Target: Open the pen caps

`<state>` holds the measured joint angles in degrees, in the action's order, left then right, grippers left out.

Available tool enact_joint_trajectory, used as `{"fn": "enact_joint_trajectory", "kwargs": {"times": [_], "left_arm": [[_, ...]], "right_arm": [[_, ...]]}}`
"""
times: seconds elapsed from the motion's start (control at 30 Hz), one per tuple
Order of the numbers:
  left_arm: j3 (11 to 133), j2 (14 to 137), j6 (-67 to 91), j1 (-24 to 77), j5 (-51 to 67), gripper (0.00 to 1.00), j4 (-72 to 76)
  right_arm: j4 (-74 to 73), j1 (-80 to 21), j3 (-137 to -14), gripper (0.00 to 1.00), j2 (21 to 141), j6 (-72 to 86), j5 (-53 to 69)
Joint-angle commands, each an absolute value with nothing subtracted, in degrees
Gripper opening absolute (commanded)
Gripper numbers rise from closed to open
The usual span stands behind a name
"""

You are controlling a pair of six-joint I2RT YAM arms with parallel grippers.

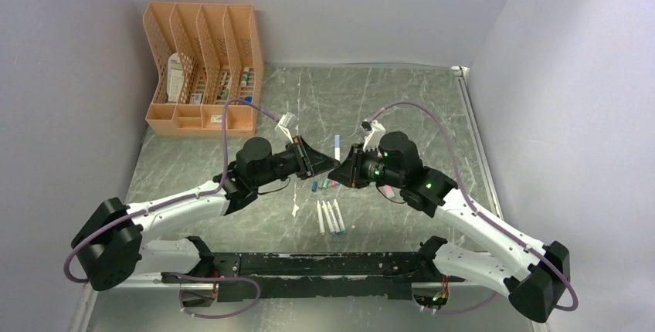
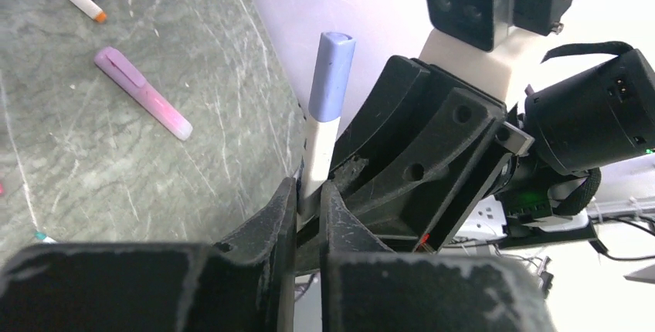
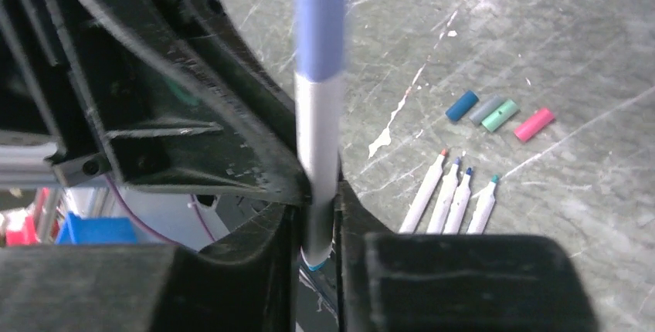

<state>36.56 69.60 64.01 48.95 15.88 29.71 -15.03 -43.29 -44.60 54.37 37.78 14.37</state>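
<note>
Black jaws of the left gripper [image 2: 307,197] are being pressed together on the white barrel of a pen [image 2: 319,150], apparently so that its pale blue cap [image 2: 332,73] is being presented upright and clear of the grip, ready for pulling. From the right, the right gripper [image 3: 317,208] is being clamped on the same barrel near its far end, not on the cap. Below the grippers, four loose caps [image 3: 500,115] and four uncapped pens [image 3: 456,193] are being left lying on the table [image 3: 587,38], seemingly finished.
</note>
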Motion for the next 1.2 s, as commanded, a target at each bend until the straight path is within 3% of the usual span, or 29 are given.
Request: {"fn": "enact_joint_trajectory", "kwargs": {"times": [0.0, 0.03, 0.13, 0.27, 1.17], "left_arm": [[37.0, 68.9, 62.6, 51.0, 15.1, 0.24, 30.4], [37.5, 68.7, 61.8, 51.0, 14.8, 0.31, 29.1], [38.9, 68.4, 59.4, 51.0, 13.2, 0.51, 26.0], [41.6, 68.9, 56.1, 50.9, 11.3, 0.6, 22.5], [44.9, 70.8, 52.6, 49.1, 7.2, 0.56, 19.6]], "right_arm": [[-14.1, -43.0, -44.1, 0.06, 53.5, 37.1, 13.1], [-14.4, -42.9, -44.1, 0.01, 53.5, 36.7, 13.9], [-15.3, -42.9, -43.8, 0.0, 53.2, 35.4, 16.7], [-17.1, -42.9, -43.2, 0.0, 51.9, 34.3, 19.1], [-21.7, -43.1, -42.8, 0.0, 51.6, 31.9, 24.0]]}}
